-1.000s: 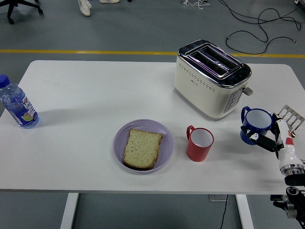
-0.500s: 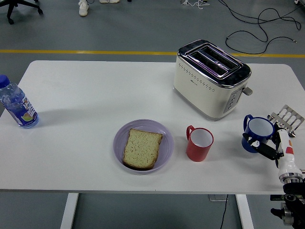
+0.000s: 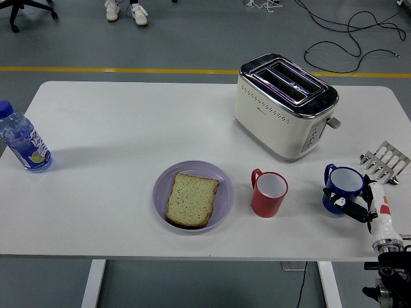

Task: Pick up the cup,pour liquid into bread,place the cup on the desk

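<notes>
The right hand (image 3: 361, 206) has its fingers (image 3: 347, 206) wrapped around the blue cup (image 3: 343, 188), pressing on its near side. The cup sits low, close to the table's (image 3: 128, 128) right edge and not far from its near edge. I cannot tell if its bottom touches the table or hangs just above it. The handle points left.

The bread (image 3: 191, 199) lies flat in the purple plate (image 3: 221, 176), near the middle of the near edge. A red cup (image 3: 269, 194) stands between the blue cup and the plate, just beside the plate.

Here is what could go wrong. The grip looks small, with only a few fingers on one side, so the blue cup could slip or tip when lifted. On the way to the bread, the hand must pass the red cup, and a low swing could knock it over. The little metal rack (image 3: 384, 160) sits just behind the hand, so pulling back could bump it. A fast tilt could spill past the plate.

The left hand is not in the picture.
</notes>
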You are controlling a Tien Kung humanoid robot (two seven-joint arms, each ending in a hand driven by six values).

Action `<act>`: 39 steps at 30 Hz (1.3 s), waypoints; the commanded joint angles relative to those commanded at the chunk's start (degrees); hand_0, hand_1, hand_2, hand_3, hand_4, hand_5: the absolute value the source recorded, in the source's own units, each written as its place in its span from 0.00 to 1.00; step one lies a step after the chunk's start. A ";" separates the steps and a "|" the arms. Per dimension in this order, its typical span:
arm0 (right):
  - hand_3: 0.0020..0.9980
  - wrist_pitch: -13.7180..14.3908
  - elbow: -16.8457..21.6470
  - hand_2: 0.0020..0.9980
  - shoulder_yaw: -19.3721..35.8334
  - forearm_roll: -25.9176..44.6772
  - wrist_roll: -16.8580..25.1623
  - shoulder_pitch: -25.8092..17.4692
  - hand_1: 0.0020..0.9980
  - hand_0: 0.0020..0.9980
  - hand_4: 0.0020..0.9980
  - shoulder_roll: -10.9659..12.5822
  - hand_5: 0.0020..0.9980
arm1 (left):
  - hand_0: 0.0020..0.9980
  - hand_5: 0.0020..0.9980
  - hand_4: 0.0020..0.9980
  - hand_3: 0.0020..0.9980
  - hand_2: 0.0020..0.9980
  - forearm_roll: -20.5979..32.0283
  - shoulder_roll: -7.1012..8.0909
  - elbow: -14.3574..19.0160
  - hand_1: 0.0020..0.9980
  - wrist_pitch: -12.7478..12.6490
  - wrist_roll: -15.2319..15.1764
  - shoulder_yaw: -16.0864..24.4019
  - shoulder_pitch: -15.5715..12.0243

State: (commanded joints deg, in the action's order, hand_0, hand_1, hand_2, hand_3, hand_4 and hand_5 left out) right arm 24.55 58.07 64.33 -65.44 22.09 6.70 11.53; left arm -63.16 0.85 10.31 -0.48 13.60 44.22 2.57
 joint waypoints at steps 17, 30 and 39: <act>0.61 -1.59 -0.93 0.58 0.00 -0.91 -0.76 0.57 0.45 0.49 0.77 0.18 0.10 | 0.66 0.94 0.34 0.61 0.72 -0.15 -0.09 0.00 0.70 0.04 0.04 -0.19 -0.08; 0.72 -2.55 -1.64 0.69 0.17 -2.01 -2.09 0.91 0.50 0.53 0.81 0.27 0.13 | 0.66 0.94 0.34 0.61 0.72 0.56 -0.12 0.00 0.70 0.00 -0.03 -1.01 -0.01; 0.89 -2.93 -0.97 0.86 0.78 -0.96 -0.77 0.75 0.61 0.63 0.88 0.27 0.13 | 0.66 0.94 0.34 0.61 0.72 0.88 -0.10 0.00 0.70 0.04 -0.05 -1.44 -0.01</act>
State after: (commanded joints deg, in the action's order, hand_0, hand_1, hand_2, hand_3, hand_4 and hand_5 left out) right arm 21.62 57.10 65.10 -66.40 21.32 7.44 11.81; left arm -62.28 0.75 10.31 -0.45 13.55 42.78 2.56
